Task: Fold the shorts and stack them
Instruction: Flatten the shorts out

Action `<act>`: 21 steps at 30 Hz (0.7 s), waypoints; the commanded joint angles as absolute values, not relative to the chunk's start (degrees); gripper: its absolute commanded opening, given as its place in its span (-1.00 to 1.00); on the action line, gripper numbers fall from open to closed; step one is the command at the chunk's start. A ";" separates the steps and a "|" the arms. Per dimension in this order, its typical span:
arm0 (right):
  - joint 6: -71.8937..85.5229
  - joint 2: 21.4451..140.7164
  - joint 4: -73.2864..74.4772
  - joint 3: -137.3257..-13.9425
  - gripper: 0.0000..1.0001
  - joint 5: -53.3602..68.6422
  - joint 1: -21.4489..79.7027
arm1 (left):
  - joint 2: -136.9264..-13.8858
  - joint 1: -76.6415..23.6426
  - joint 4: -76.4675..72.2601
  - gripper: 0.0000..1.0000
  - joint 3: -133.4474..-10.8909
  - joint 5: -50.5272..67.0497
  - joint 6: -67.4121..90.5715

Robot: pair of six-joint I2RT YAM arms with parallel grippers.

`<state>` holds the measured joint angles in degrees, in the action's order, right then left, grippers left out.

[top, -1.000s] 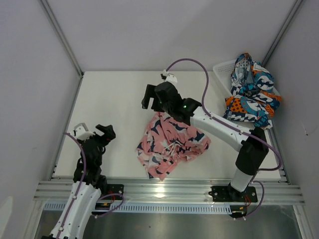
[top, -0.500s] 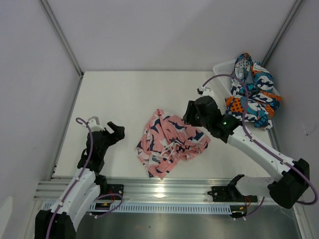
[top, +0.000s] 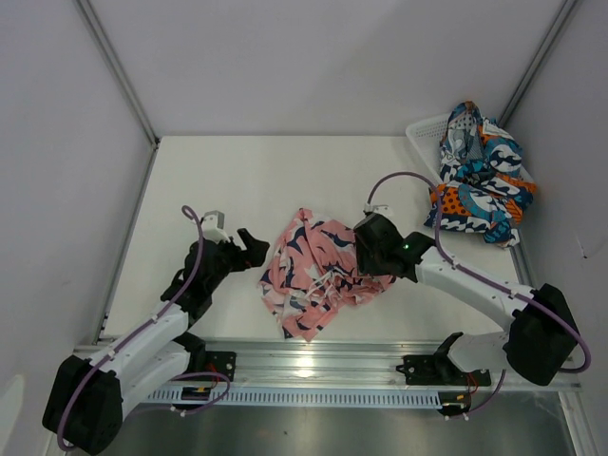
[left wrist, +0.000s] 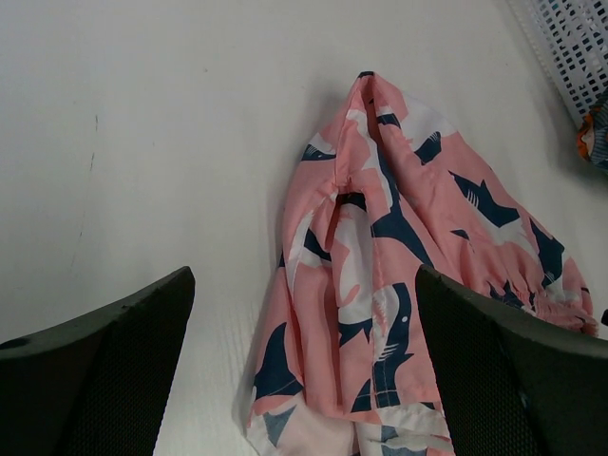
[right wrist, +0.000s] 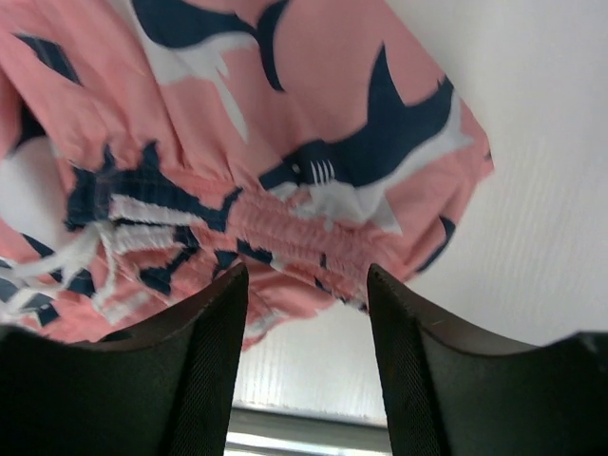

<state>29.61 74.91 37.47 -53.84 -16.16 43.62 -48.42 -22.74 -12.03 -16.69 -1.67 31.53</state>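
The pink shorts (top: 318, 271) with navy-and-white shark shapes lie crumpled at the middle of the table. My left gripper (top: 256, 249) is low beside their left edge. In the left wrist view it is open (left wrist: 304, 285), and the pink shorts (left wrist: 399, 237) lie just ahead between its wide-set fingers. My right gripper (top: 367, 253) hangs over their right edge. Its jaws (right wrist: 306, 275) are partly parted and hold nothing, with the elastic waistband (right wrist: 285, 228) just past the tips. The blue, teal, orange and white shorts (top: 480, 185) are heaped in the basket.
A white mesh basket (top: 424, 135) stands at the back right corner, and its wall shows in the left wrist view (left wrist: 570, 47). White walls close in the table on three sides. A metal rail (top: 313, 366) runs along the near edge.
My right arm swung from the far side of the pink shorts to their right edge and its jaws narrowed. My left arm reached in toward the left edge of the shorts.
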 commanded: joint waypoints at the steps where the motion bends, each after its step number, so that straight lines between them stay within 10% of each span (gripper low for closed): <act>1: 32.95 73.04 42.62 -53.35 0.14 -21.70 46.31 | -48.69 -23.64 -14.24 0.98 -19.07 -2.90 29.45; 21: 39.37 84.63 43.43 -50.98 0.14 -33.83 48.52 | -46.58 -23.91 -12.04 0.98 -19.25 -3.52 29.00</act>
